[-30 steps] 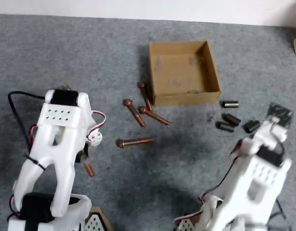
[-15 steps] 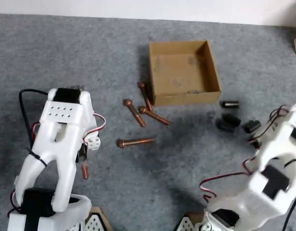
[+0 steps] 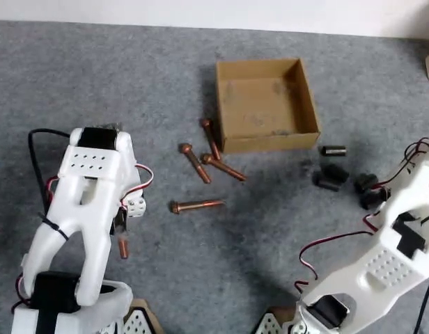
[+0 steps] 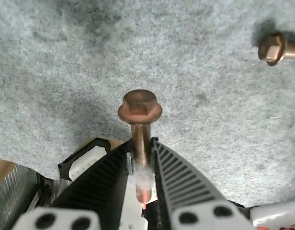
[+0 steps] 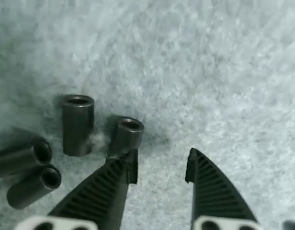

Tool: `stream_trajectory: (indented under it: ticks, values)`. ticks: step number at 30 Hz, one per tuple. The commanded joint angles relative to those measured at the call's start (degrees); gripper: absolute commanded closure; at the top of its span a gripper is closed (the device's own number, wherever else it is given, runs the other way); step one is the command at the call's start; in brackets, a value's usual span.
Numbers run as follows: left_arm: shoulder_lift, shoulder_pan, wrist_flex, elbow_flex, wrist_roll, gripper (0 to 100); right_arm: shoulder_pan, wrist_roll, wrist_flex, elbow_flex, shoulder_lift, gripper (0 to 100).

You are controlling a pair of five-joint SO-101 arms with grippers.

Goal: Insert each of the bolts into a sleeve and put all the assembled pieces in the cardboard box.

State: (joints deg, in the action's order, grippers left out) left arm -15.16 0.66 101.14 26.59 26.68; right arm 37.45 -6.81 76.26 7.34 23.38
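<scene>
Over the grey mat (image 3: 96, 69), the left gripper (image 4: 141, 148) clamps a copper bolt (image 4: 140, 112) by its shank. The right gripper (image 5: 159, 167) hangs open, seemingly brushing a dark sleeve (image 5: 127, 134). Next it should straddle that sleeve and close.

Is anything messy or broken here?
Nothing looks broken. The loose bolts lie scattered every which way beside the cardboard box, and the sleeves lie jumbled in a clump. The left pincer grips one bolt.
</scene>
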Motion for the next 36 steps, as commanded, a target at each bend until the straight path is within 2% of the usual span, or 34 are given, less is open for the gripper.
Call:
stream_trajectory:
  ticks: [1, 4, 13, 25, 31, 36]
  values:
    - [-0.1, 0.3, -0.7, -0.3, -0.4, 99, -2.4, -1.8, 0.2, 2.6, -0.2, 83.2]
    - [-0.1, 0.3, -0.7, -0.2, -0.4, 99, -3.5, -4.7, 0.2, 2.8, 0.0, 83.2]
    - [0.0, 0.3, -0.7, 0.3, -0.4, 99, -6.6, -6.1, -1.3, 2.3, 0.7, 83.2]
    - [0.0, 0.3, -0.8, 0.0, -0.5, 99, -5.3, -8.1, -4.7, 3.1, 13.8, 83.4]
    - [0.0, 0.3, -2.3, 0.0, -0.4, 99, -4.3, -7.8, -4.3, 5.1, 11.6, 97.6]
    - [0.0, 0.3, -2.3, 0.2, -0.4, 99, -2.9, -7.7, -4.3, 6.0, 11.6, 98.4]
